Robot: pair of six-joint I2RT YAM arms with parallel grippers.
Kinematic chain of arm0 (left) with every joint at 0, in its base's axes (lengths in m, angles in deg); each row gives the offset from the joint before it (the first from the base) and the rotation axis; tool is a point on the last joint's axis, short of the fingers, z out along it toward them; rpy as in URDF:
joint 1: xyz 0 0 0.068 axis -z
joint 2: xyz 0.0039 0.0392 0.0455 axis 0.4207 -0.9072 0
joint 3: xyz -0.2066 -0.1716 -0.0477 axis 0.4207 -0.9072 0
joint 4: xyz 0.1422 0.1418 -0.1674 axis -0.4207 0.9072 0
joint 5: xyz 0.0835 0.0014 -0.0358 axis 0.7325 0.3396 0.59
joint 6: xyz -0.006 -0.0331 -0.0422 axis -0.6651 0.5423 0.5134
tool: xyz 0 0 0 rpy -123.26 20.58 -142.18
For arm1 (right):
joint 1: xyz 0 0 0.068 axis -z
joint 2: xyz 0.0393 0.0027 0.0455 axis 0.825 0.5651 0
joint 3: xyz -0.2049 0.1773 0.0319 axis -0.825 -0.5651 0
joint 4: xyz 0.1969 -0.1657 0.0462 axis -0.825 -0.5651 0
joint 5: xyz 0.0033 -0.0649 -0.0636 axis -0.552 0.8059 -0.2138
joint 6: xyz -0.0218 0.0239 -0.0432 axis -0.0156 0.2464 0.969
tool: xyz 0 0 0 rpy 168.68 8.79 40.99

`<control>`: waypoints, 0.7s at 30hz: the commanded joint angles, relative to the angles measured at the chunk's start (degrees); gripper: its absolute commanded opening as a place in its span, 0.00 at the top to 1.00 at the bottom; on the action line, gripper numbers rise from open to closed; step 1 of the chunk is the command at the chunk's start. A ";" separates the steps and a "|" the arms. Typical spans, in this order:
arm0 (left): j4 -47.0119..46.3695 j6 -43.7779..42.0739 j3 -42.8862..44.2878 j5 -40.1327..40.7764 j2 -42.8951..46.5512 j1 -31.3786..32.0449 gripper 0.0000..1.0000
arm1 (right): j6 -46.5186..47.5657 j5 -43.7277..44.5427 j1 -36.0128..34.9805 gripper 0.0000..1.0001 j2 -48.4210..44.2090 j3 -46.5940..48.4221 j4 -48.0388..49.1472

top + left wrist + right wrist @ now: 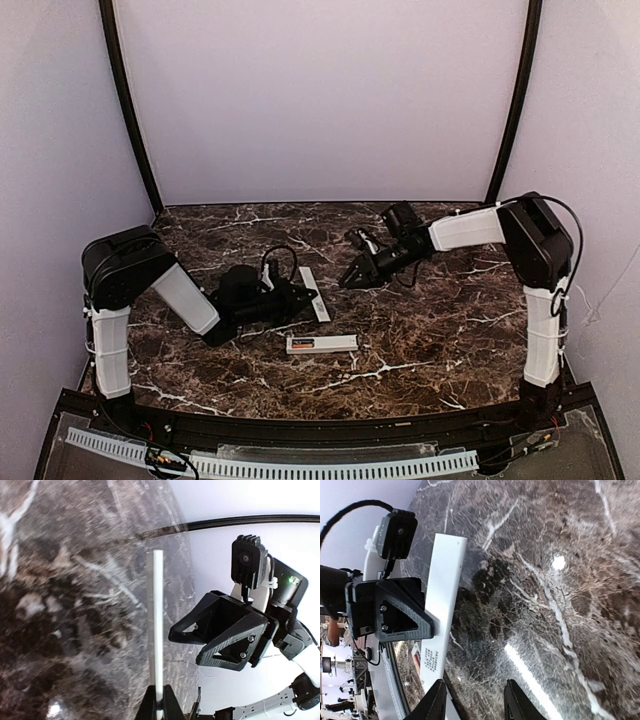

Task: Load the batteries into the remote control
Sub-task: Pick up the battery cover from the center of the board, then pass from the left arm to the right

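One remote control point(330, 343) lies flat on the counter point(440, 330), long axis left-right, one orange-red battery point(303, 344) at its left end; the left tool point(305, 296) clamps one cover strip point(322, 310), the right tool point(352, 282) stands open, empty

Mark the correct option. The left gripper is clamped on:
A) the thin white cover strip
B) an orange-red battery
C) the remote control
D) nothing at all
A: the left gripper is shut on the thin white cover strip, seen edge-on between its fingers, while the remote control lies apart from it.
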 commanded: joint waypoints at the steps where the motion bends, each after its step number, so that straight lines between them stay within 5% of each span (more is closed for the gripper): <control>1: -16.81 -3.16 -1.07 1.09 1.30 -0.58 1.00 | -1.58 -3.20 1.19 0.59 -9.08 -5.55 8.32; 10: -23.58 -9.56 -2.16 1.39 8.38 -0.49 1.00 | -10.27 -13.05 1.10 0.48 -16.43 -17.35 27.34; 21: -25.04 -13.11 -2.36 0.99 12.87 1.02 1.00 | -16.78 -15.20 -2.65 0.45 -15.25 -16.73 37.34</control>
